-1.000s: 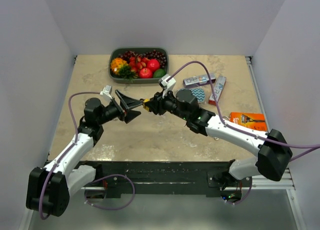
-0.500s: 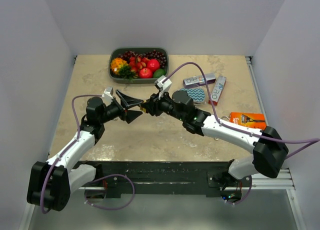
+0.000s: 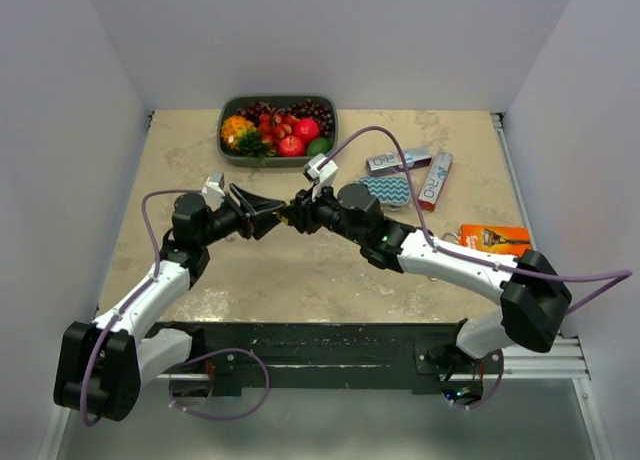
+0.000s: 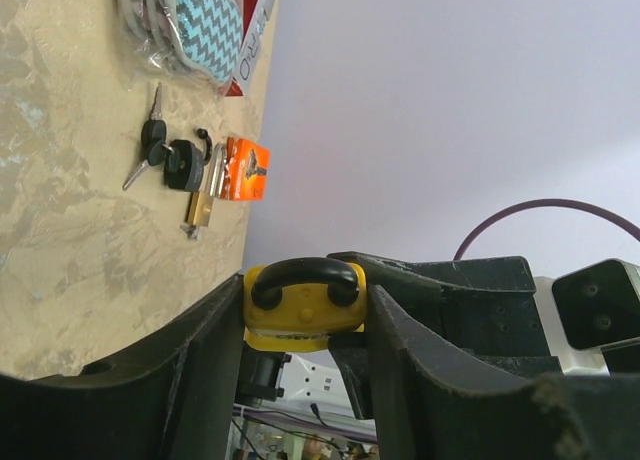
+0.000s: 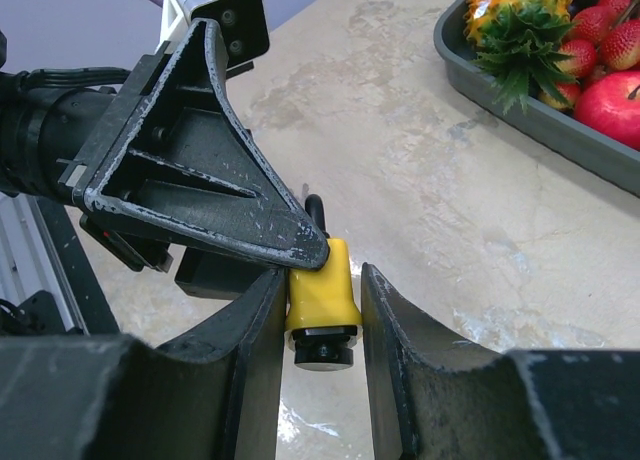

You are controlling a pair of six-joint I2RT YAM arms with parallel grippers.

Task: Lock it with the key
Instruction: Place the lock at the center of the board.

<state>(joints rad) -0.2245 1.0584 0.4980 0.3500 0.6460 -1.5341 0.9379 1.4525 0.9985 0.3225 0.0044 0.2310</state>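
A yellow padlock (image 3: pixel 287 217) with a black shackle hangs in the air over the middle of the table, where both arms meet. My right gripper (image 5: pixel 322 302) is shut on its yellow body (image 5: pixel 322 288), keyhole end toward that camera. My left gripper (image 4: pixel 305 325) comes from the other side, and its two fingers press the sides of the padlock (image 4: pixel 303 305) at the shackle end. One left finger (image 5: pixel 200 180) lies over the padlock's top in the right wrist view. A bunch of black-headed keys (image 4: pixel 150 152) lies on the table at the far right, touched by neither gripper.
A dark tray (image 3: pixel 228 150) of fruit stands at the back. Two flat packets (image 3: pixel 400 160) (image 3: pixel 436 180) and a chevron pouch (image 3: pixel 385 188) lie behind the right arm. An orange package (image 3: pixel 497 240) and a small brass lock (image 4: pixel 198 208) lie beside the keys.
My left gripper's wide-open fingers have closed in onto the padlock. The right arm has pushed the padlock slightly left toward them.
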